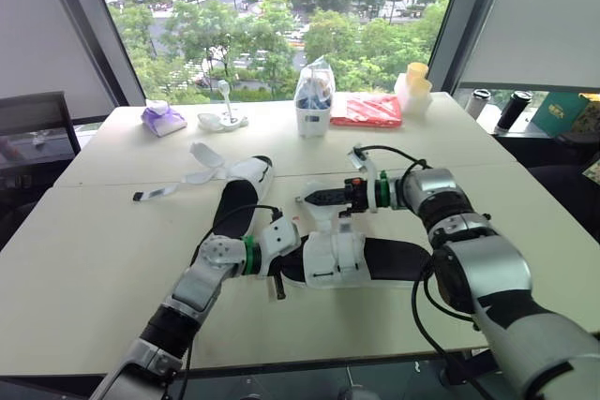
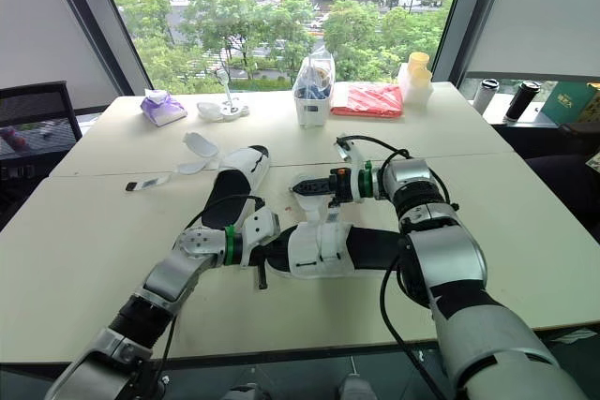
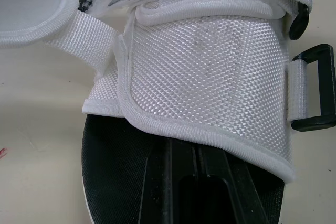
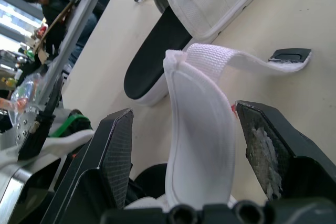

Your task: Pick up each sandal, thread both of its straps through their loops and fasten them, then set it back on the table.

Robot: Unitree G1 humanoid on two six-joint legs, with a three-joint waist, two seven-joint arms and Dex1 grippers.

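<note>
My right gripper (image 4: 184, 108) was spread wide, its black fingers on either side of a white strap (image 4: 202, 135) without pinching it. This strap was a padded flap with a stitched border, and a tail of coarse woven webbing ran from it. It rose from the near sandal (image 1: 375, 259), which lay on the pale table (image 1: 94, 259) between my two arms. The sandal had a smooth black footbed, a white mesh upper and a black rectangular loop (image 3: 315, 90) at its side. My left gripper (image 1: 278, 274) was at one end of this sandal; whether it gripped, I could not tell. The other sandal (image 1: 239, 196) lay just beyond, its straps loose.
</note>
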